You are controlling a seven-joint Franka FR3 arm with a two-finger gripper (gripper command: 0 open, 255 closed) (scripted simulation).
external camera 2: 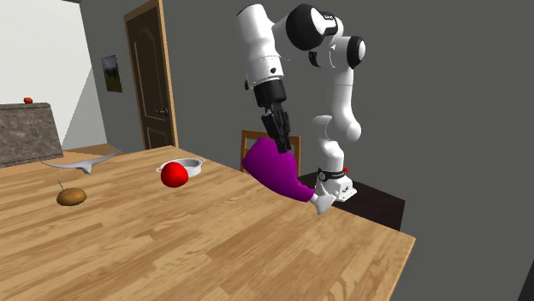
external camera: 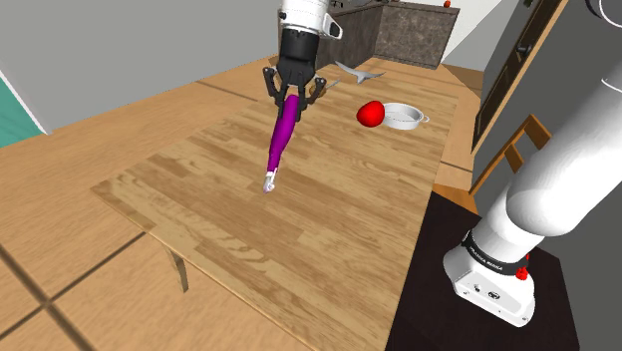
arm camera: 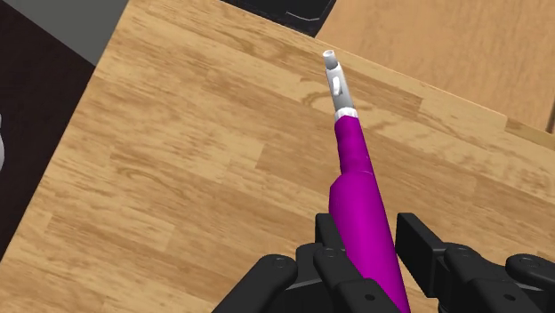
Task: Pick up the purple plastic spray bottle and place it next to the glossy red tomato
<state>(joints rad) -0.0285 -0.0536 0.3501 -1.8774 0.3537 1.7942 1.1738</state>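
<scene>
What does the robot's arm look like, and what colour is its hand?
The arm is made of fat, round, shiny white tubes, with dark joints where it bends. Near its bottom, a black band with tiny white writing goes around it. The gripper is all black, with two blocky fingers.
</scene>
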